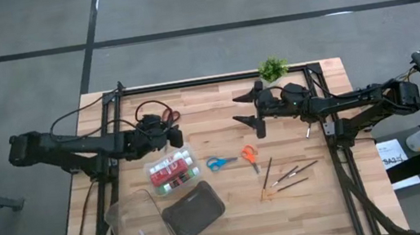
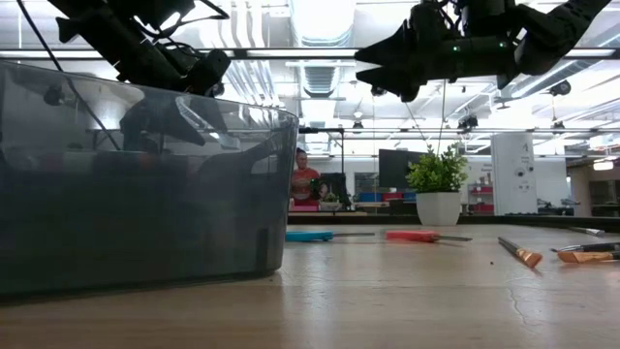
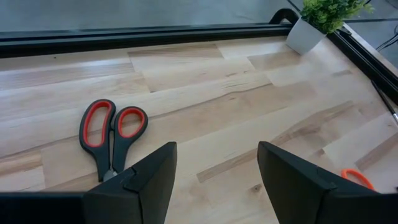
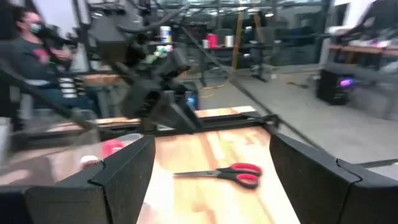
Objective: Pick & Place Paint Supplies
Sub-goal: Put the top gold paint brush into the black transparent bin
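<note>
1. Your left hand (image 1: 173, 136) hovers over the left part of the wooden counter (image 1: 208, 101), fingers spread apart and grasping nothing; its wrist view shows both dark fingers (image 3: 146, 183) wide apart above the wood.
2. Your right hand (image 1: 248, 107) hangs over the back centre of the counter, just in front of the small green potted plant (image 1: 272, 68); its fingers are also splayed and empty.
3. The red-handled scissors (image 3: 110, 134) lie flat and closed just beside your left hand: red loops lined with dark grey. In the high view they show only as red loops (image 1: 159, 116) partly under the arm.
4. The blue-handled scissors (image 1: 218, 162) and the orange-handled scissors (image 1: 249, 156) lie near each other at the counter's centre, the blue pair crosswise, the orange pair pointing towards the front edge.
5. Thin wooden-handled brushes (image 1: 288, 176) lie loosely fanned to the right of the orange scissors, all flat on the wood.
6. The paint tubes (image 1: 172, 172) sit side by side in a small clear box, red, white and green bands showing, just in front of your left hand.
7. A dark grey case (image 1: 193, 210) and a large clear plastic box (image 1: 136, 223) sit near the front edge, left of centre.
8. In the low view a person (image 2: 304, 180) in red sits far behind the counter.
</note>
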Available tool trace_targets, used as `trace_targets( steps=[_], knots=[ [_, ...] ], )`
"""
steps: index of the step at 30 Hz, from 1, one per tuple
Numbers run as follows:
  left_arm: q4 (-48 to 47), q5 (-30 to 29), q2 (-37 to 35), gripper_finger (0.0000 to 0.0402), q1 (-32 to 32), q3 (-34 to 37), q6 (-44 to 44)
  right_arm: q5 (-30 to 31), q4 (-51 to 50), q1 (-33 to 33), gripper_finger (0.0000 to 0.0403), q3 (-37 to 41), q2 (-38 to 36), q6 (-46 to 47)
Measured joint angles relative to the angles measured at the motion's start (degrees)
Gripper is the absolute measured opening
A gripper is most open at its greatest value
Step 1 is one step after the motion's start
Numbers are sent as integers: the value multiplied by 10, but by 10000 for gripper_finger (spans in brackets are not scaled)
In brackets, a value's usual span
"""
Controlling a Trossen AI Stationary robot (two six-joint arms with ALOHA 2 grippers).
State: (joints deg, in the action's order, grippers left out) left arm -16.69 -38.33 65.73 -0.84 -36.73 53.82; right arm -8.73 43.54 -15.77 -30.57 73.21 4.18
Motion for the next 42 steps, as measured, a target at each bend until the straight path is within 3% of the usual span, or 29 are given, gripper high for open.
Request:
trace_targets(
  steps=[8,16,23,29,33,36,42],
  knots=[
    [0,0,0,232,0,0,0,-173,-1,0,311,0,0,38],
    [0,0,0,232,0,0,0,-187,-106,40,311,0,-1,75],
    [0,0,0,233,0,0,0,-176,-309,93,311,0,-11,-8],
    [1,0,0,233,0,0,0,-90,-442,140,311,0,-47,-68],
    [1,0,0,233,0,0,0,-93,-468,171,311,2,-58,-110],
    [1,0,0,233,0,0,0,-55,-482,184,311,11,-56,-125],
    [1,0,0,233,0,0,0,27,-482,189,311,20,-48,-46]
  ],
)
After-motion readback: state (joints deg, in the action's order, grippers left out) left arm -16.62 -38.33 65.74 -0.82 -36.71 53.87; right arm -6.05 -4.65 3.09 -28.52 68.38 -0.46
